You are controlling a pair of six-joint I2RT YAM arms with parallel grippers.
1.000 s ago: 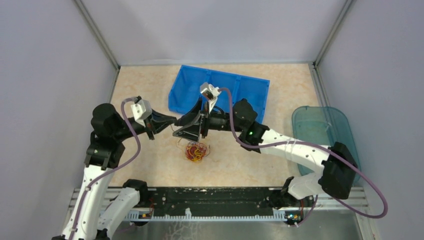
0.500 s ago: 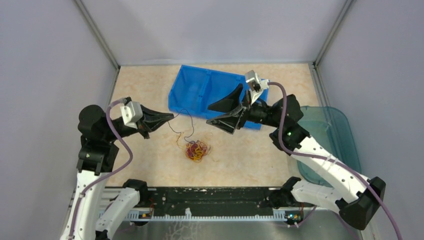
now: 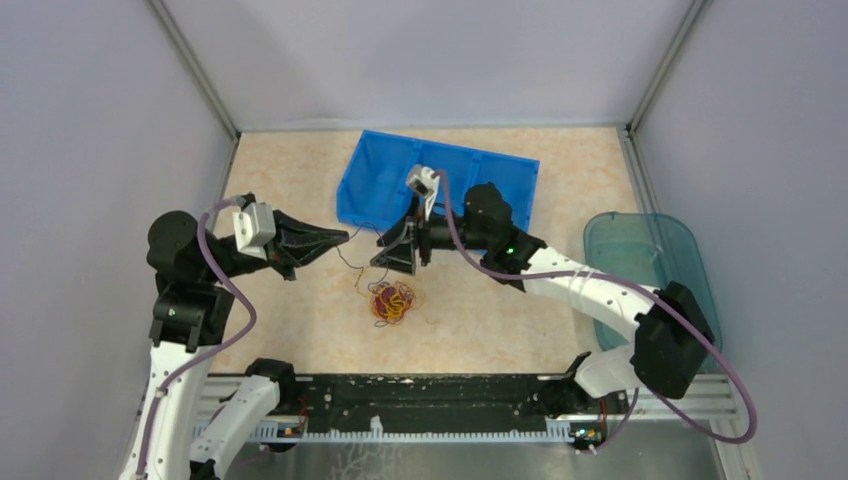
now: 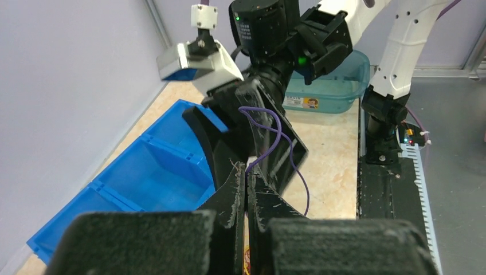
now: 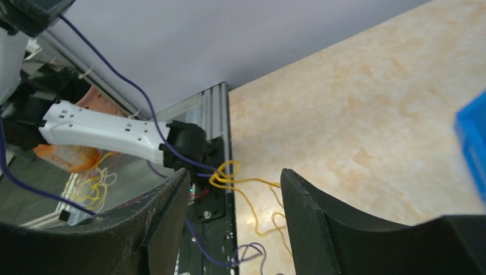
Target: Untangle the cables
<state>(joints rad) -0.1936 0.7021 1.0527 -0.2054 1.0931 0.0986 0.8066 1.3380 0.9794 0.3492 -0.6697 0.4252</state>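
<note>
The cables lie mostly as a small red, orange-yellow and purple tangle point(image 3: 392, 302) on the marbled tabletop. My left gripper point(image 3: 340, 237) is shut on one thin purple strand point(image 4: 269, 137), lifted clear of the pile and trailing back down toward it. My right gripper point(image 3: 385, 255) is open just right of the left one, above the tangle. In the right wrist view its jaws point(image 5: 235, 175) stand apart around a yellow loop point(image 5: 229, 171) hooked onto the purple strand point(image 5: 132, 86), touching neither finger.
A blue divided bin point(image 3: 440, 175) sits behind the grippers, close to the right arm's wrist. A teal translucent tub point(image 3: 645, 265) stands at the right edge. Grey walls close in the left, back and right sides.
The right gripper swung out over the bin's right end, then came back left to the strand above the tangle, jaws a little wider. The left gripper kept hold of the purple strand.
</note>
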